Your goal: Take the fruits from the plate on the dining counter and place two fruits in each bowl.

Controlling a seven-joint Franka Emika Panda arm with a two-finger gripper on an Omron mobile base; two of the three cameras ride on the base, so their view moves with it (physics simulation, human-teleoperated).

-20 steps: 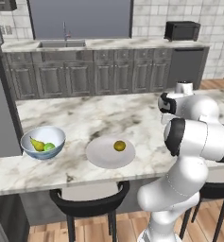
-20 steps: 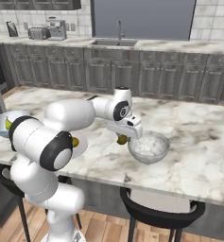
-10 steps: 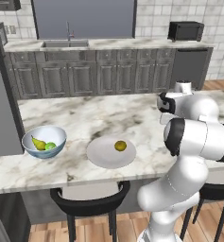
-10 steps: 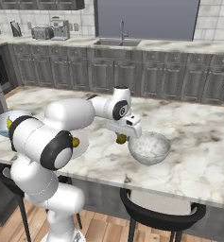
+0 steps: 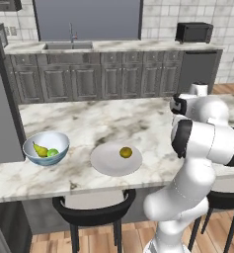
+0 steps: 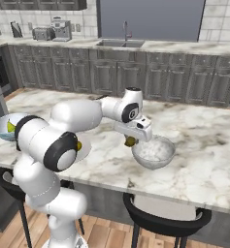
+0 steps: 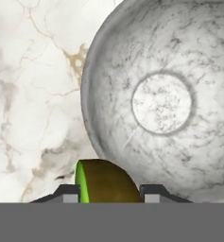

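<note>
While my gripper (image 6: 131, 141) hangs over the dining counter (image 6: 204, 140), its jaws are closed on a green-brown fruit (image 7: 104, 182); the greyish white bowl (image 7: 170, 99) lies at one o'clock of the fruit in the hand view, its rim just beside it; the plate (image 5: 104, 163) holds the yellow-brown fruit (image 5: 126, 152); the pale blue bowl (image 5: 46, 146) sits at nine o'clock of the plate.

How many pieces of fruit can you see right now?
4: a yellow-green pear and a round lime-green fruit in the pale blue bowl, a round yellow-brown fruit on the flat plate, a green-brown one in the gripper.
</note>
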